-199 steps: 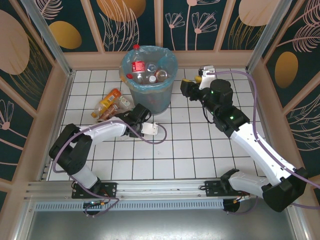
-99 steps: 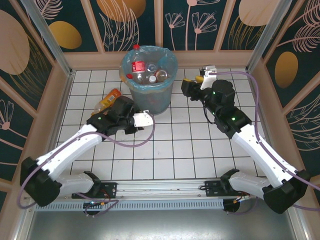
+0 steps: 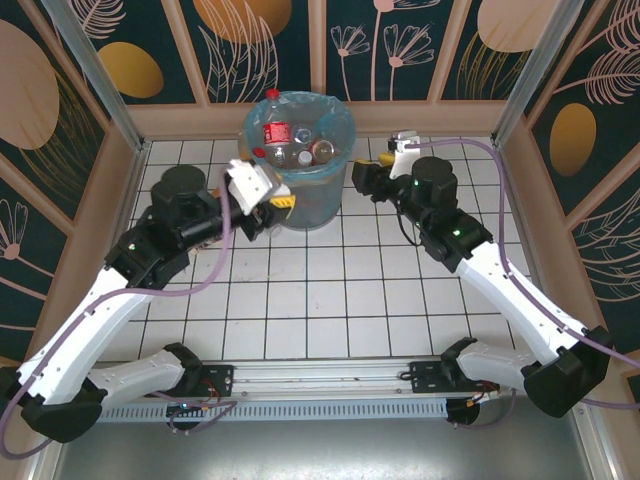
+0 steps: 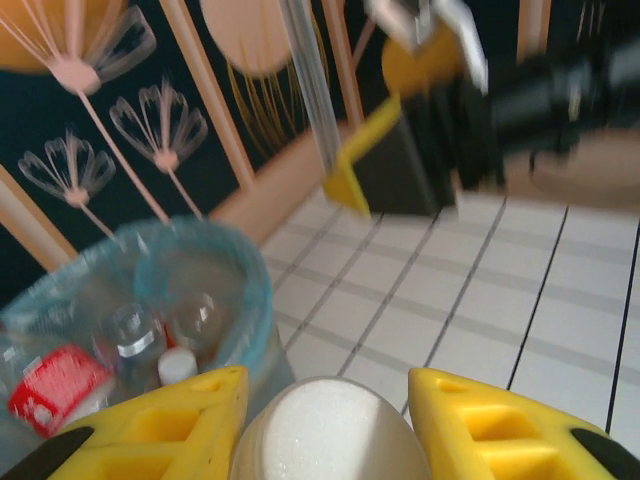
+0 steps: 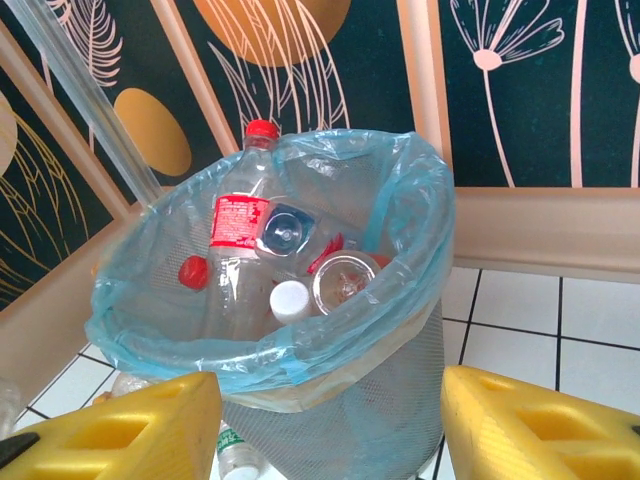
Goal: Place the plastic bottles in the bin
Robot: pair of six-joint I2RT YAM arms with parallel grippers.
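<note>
**Me:** Since the left gripper (image 4: 325, 388) is closed part-way on a white rounded end, which I take to be the held bottle (image 4: 325, 438), I treat this as the carry-and-drop step. The rest of that bottle is hidden from the wrist camera.

**Spotter:** Where is the bin from there?

**Me:** The bin (image 4: 243, 272) is just beside and below the yellow fingers (image 4: 170, 425). From above, the gripper hangs at the bin's outer wall and is not yet over the mouth. I want it higher and further in before the jaws part. Released here, I judge the bottle clips the rim and rolls onto the tiled floor (image 3: 380, 300).

**Spotter:** Anything in the way?

**Me:** The plastic bottles (image 5: 300, 265) already inside are piled up. 1 red-capped bottle (image 5: 240, 215) stands above the rim on the far side, so I go over it, not through it.

**Spotter:** And the other arm?

**Me:** The right gripper (image 5: 330, 385) stands part-way open and empty, facing the bin from the opposite side. I hold it back so the 2 wrists don't meet over the opening.
</note>
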